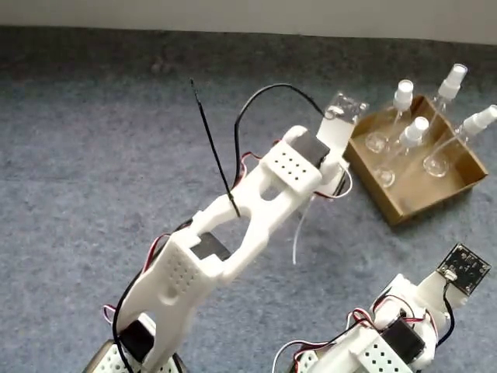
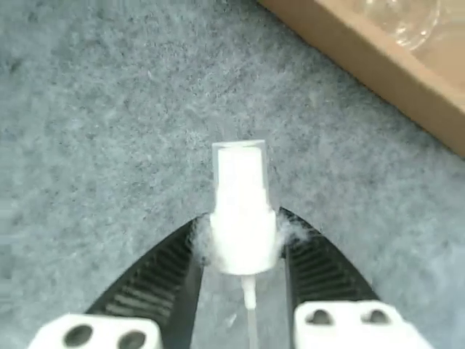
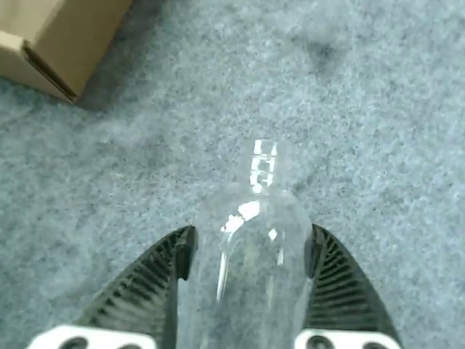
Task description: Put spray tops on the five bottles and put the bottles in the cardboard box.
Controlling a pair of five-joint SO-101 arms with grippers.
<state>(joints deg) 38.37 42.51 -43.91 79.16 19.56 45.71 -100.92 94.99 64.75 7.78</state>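
The left gripper (image 2: 241, 224) pinches a white spray top (image 2: 242, 211) by its fat ring; the jaws are only as wide as that ring, and they press it from both sides. A thin tube (image 2: 251, 309) hangs off the spray top, and it looks bendy. The right gripper (image 3: 251, 243) squeezes a clear bottle (image 3: 254, 254) around its body; its jaws stand wider, as wide as the bottle. The bottle has no top yet, and its neck (image 3: 263, 163) points away over the grey mat (image 3: 378, 109).

The box (image 2: 392, 73) sits close to the left gripper; four bottles (image 1: 404, 151) with tops on already lie inside it. So this looks like the last bottle.

Here is what could go wrong. The tube has to go into a small neck; if it is a bit off, it may hit the rim and bend, or push the spray top crooked. The bottle is smooth and see-through, so it could slip or twist in the jaws when the top is pushed on; a hard push could pop it out. The two grippers are well apart, so both have to line up just right. The left arm is near the box corner; a wide swing could bump the box and shake the bottles in it.
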